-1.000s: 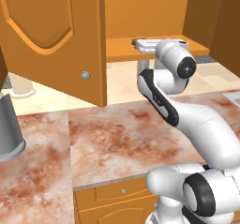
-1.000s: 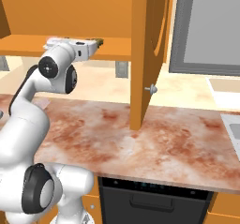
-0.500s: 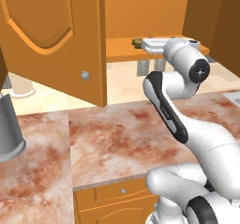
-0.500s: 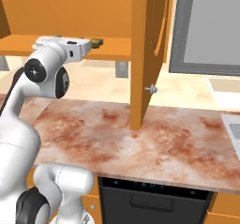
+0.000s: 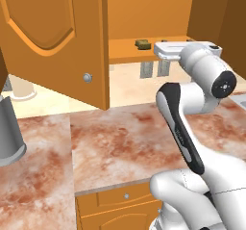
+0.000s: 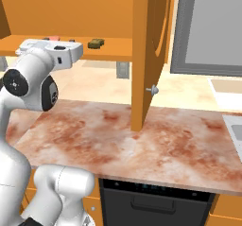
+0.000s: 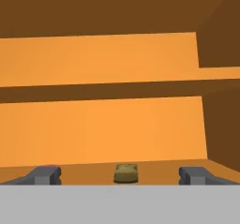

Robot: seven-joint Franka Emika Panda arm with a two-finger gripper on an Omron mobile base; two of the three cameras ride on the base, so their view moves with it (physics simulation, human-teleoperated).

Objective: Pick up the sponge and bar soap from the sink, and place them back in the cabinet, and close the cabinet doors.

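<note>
While no writing is readable, the sponge lies flat on the cabinet shelf, long axis sideways, between the empty, wide-open gripper fingers.

The white arm reaches forward, its gripper level, jaws spread wide and holding nothing.

Both cabinet doors stand open; the sponge and a small red item occupy the shelf.
</note>
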